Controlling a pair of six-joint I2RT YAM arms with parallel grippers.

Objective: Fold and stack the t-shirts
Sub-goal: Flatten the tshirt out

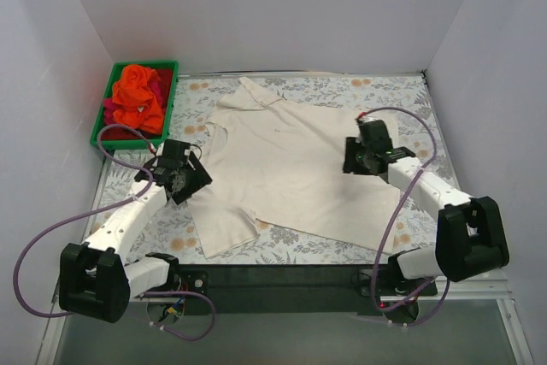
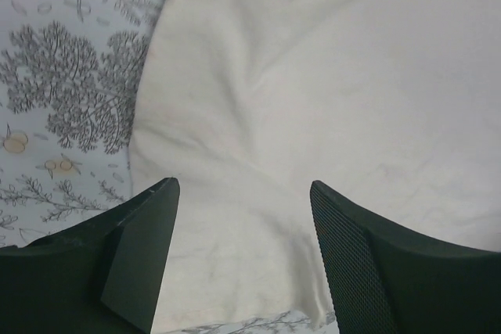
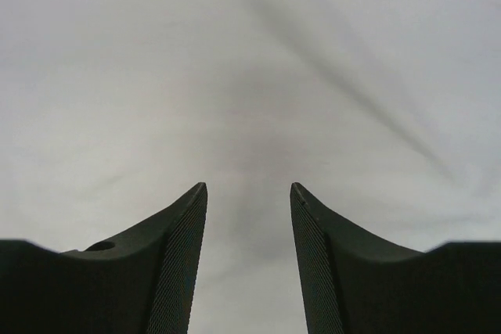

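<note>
Looks like the cream shirt (image 1: 286, 168) is spread flat for folding; left claw (image 2: 244, 192) and right claw (image 3: 249, 188) hang open above it.

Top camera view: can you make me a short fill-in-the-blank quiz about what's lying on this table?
The cream t-shirt lies spread on a tablecloth with a ____ print.
The orange t-shirt sits bunched in a bin coloured ____.
The left gripper and right gripper both have their jaws ____.
Missing words: floral; green; open.
</note>
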